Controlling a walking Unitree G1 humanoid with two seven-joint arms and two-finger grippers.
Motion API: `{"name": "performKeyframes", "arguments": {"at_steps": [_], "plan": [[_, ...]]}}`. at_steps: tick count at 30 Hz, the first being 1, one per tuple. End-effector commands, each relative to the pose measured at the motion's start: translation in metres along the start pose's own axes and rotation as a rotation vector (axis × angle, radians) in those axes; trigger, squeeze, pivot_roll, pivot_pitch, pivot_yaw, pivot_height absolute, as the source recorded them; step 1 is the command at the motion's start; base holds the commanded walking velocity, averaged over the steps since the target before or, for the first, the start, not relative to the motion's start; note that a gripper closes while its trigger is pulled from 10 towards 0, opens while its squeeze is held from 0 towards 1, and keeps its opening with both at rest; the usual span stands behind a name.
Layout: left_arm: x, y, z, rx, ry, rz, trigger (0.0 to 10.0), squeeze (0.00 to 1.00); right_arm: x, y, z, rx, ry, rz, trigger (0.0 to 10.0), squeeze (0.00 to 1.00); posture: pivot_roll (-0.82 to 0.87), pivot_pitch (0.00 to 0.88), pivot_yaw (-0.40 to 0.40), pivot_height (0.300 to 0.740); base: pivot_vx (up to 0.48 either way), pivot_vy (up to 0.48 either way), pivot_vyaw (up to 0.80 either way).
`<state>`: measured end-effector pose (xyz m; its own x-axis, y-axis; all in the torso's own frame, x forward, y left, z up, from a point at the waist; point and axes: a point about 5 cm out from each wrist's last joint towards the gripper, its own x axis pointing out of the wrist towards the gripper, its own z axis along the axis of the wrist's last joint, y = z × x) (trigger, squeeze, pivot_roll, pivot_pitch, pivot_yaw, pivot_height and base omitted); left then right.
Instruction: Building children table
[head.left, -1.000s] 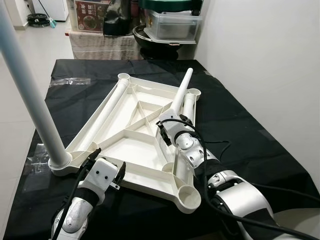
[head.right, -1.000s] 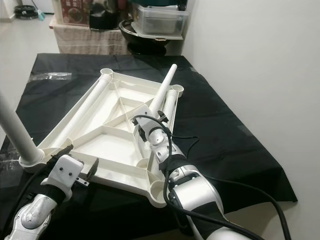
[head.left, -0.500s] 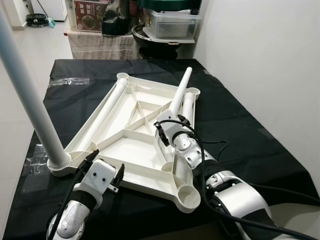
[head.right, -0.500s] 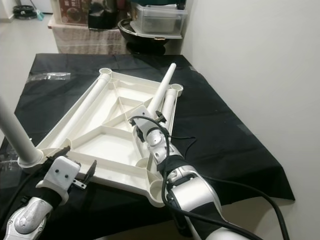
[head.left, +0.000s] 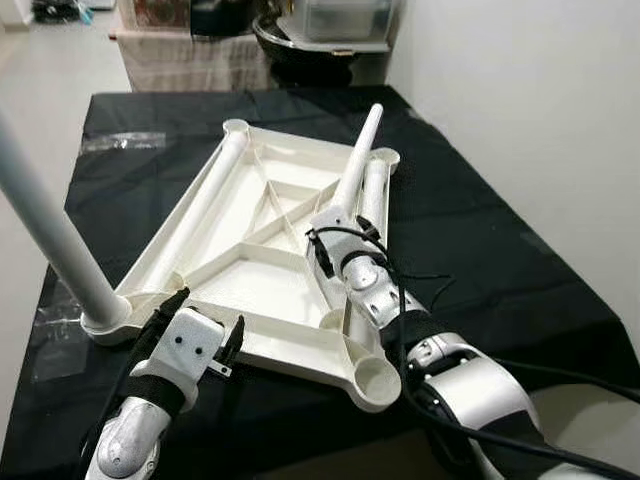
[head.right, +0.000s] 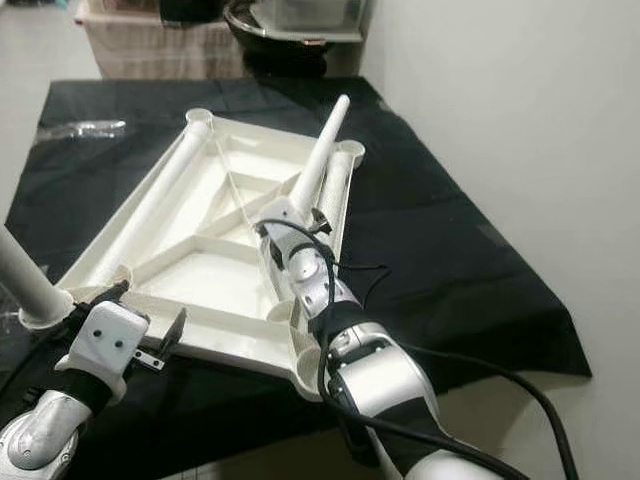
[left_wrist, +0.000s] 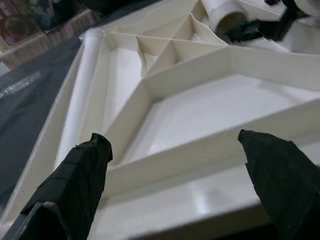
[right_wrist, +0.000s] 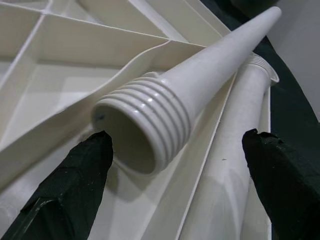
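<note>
Black cloth (head.left: 130, 190) covers the table; the white tabletop panel (head.left: 250, 275) lies upside down on it, ribs up. At about 9 o'clock of the panel, one leg already stands in the near-left corner socket (head.left: 105, 322), this upright leg (head.left: 50, 225) running up and out of the head view. My left jaws (head.left: 197, 331) sit at about 7 o'clock, spread wide, holding nothing, hovering just at the panel's near edge; in the left wrist view both black fingers (left_wrist: 80, 180) are apart with the ribbed underside between them. Along the panel's left side a loose leg (head.left: 205, 200) lies flat, toward the far-left corner. Centre-right, a tapered leg (head.left: 355, 170) tilts up toward 12 o'clock, threaded end (right_wrist: 145, 125) down near my right wrist. My right jaws (head.left: 338, 222) are spread on either side of that threaded end; fingertips (right_wrist: 75, 175) look apart from it, can't tell if any contact. Just beside it, at 1 o'clock, another leg (head.left: 374, 195) lies along the panel's right edge. Near-right corner socket (head.left: 378, 375) is open. At 12 o'clock beyond the table: a dark bowl-like thing (head.left: 300, 40), blurred clutter.
</note>
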<state>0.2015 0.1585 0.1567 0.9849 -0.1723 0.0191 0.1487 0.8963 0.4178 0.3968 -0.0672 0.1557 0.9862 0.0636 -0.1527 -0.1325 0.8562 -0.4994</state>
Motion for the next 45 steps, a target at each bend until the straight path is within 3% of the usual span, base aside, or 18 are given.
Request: {"name": "performKeyframes", "arguments": {"at_steps": [1, 15, 23, 24, 36, 41, 45], "plan": [[-0.003, -0.003, 0.002, -0.003, 0.009, -0.006, 10.0, 0.00, 0.000, 0.000, -0.002, 0.030, 0.012, -0.013, 10.0, 0.00, 0.10, 0.187, -0.138, 0.740, 0.000, 0.000, 0.00], [-0.010, -0.010, 0.011, -0.035, 0.028, -0.006, 10.0, 0.00, 0.002, -0.004, 0.012, 0.081, -0.033, -0.069, 10.0, 0.00, 0.10, 0.238, -0.150, 0.740, 0.000, 0.000, 0.00], [-0.020, -0.013, 0.012, -0.054, 0.058, 0.007, 10.0, 0.00, 0.002, -0.010, 0.024, 0.068, -0.091, -0.177, 10.0, 0.00, 0.11, 0.260, -0.170, 0.740, 0.000, 0.000, 0.00], [-0.020, -0.013, 0.013, -0.055, 0.060, 0.010, 10.0, 0.00, 0.002, -0.010, 0.025, 0.061, -0.102, -0.179, 0.0, 0.00, 0.11, 0.256, -0.175, 0.740, 0.000, 0.000, 0.00], [-0.023, -0.013, 0.011, -0.056, 0.077, 0.030, 10.0, 0.00, -0.002, -0.009, 0.025, 0.030, -0.165, -0.249, 0.0, 0.00, 0.10, 0.249, -0.177, 0.740, 0.000, 0.000, 0.00], [-0.020, -0.015, 0.009, -0.053, 0.080, 0.034, 10.0, 0.00, -0.002, -0.018, 0.023, 0.058, -0.200, -0.298, 0.0, 0.00, 0.09, 0.224, -0.165, 0.740, 0.000, 0.000, 0.00], [-0.014, -0.016, 0.006, -0.064, 0.079, 0.041, 10.0, 0.00, -0.003, -0.035, 0.029, 0.140, -0.260, -0.353, 0.0, 0.00, 0.07, 0.199, -0.152, 0.740, 0.000, 0.000, 0.00]]}}
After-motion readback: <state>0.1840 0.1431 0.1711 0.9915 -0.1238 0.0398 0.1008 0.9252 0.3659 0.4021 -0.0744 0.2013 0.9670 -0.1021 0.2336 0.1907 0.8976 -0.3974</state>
